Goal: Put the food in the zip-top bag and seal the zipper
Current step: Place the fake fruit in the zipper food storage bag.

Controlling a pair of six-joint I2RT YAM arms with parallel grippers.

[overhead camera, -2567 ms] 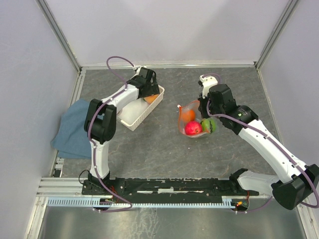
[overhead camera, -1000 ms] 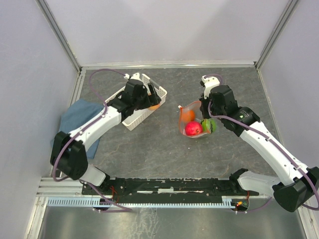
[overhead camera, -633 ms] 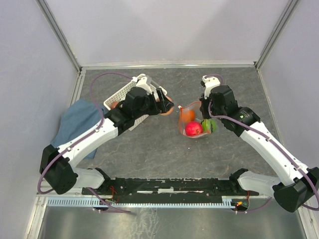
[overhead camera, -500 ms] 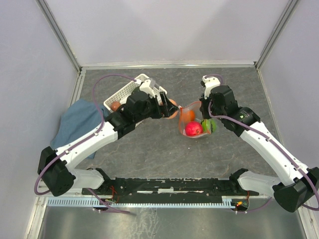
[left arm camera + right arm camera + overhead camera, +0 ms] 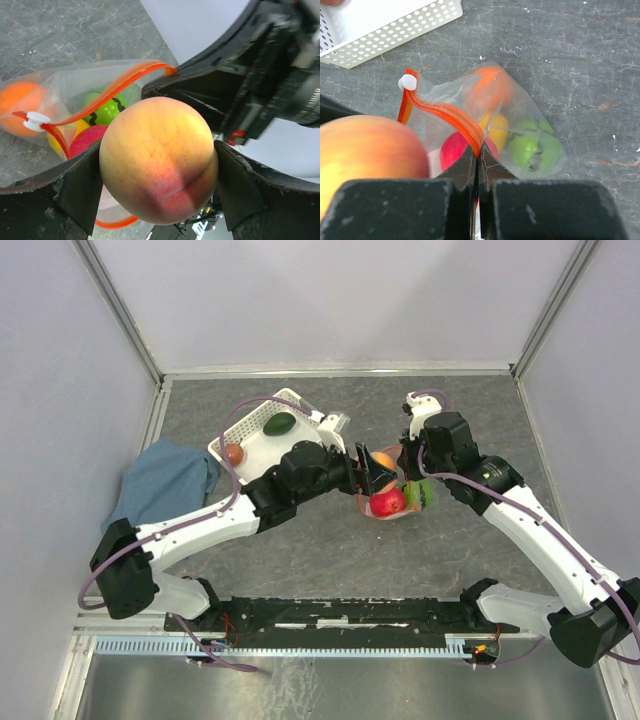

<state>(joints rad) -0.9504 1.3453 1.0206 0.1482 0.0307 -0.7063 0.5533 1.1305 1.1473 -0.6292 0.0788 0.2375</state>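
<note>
- Centrally, the left gripper (image 5: pixel 368 472) and right gripper (image 5: pixel 405 462) crowd close over the zip-top bag (image 5: pixel 395 498). Bare table (image 5: pixel 320 550) lies open near of them and far of them, up to the pale walls (image 5: pixel 330 300).
- On the left, the white lattice basket (image 5: pixel 250 412) sits askew, well apart from the bag. A blue cloth (image 5: pixel 160 485) lies by the table's left edge.
- The left gripper's fingers (image 5: pixel 80 187) clamp the peach (image 5: pixel 157 160) from both sides, holding it at the bag's mouth, just beside the right gripper (it is not yet inside).
- The right gripper's jaws are pinched together on the zipper (image 5: pixel 445 112), lifting that mouth edge. The white slider (image 5: pixel 408 82) sits at the strip's far-left end.
- Inside the bag are an orange (image 5: pixel 487 85), a lemon (image 5: pixel 495 127), a red apple (image 5: pixel 452 147) and a green round fruit (image 5: pixel 530 142), packed against one another.
- The basket holds a dark green avocado (image 5: pixel 280 423) toward its far side and a brown piece (image 5: pixel 234 453) at its left corner.
- The bag is clear, flimsy and creased, and its red-orange zipper strip curves. The peach is smooth, yellow blushing to red. The table is dark grey with a veined stone pattern, and the basket wall is perforated.
</note>
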